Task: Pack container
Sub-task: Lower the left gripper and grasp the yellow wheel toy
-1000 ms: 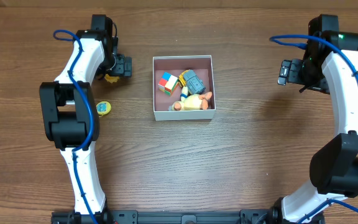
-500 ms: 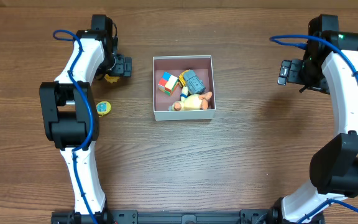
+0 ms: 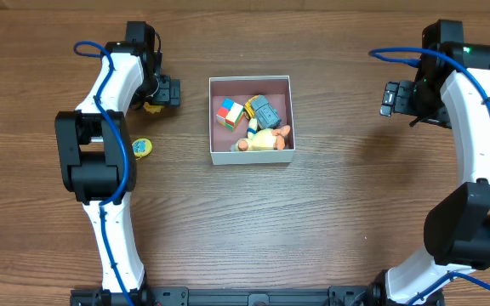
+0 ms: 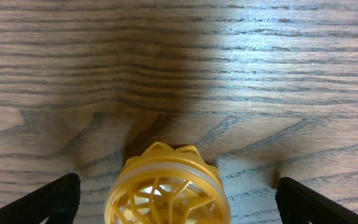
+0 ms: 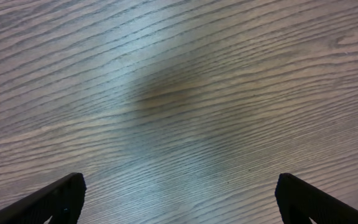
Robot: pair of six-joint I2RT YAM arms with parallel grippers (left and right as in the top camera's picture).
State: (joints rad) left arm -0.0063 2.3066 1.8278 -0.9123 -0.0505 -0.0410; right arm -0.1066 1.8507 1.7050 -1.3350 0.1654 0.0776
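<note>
Dark wood-grain desk (image 3: pixel 313 221). On it: the white box (image 3: pixel 249 158) around the middle, a yellow lattice toy (image 4: pixel 166 186) off to its left, and a little blue-and-yellow disc (image 3: pixel 142 147) near that, closer to the robot.

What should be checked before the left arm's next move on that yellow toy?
1. Left gripper open: ok, its fingers stand either side of the yellow lattice toy.
2. Toy centred between the fingers: ok, roughly.
3. Fingers low enough to close on it: cannot tell.
4. Room in the container: ok, bare floor shows beside the toys inside.
5. Right gripper out of the way: ok, open over bare table, apart from the container.
6. Everything packed: not ok, a small round disc lies on the table by the left arm.
</note>
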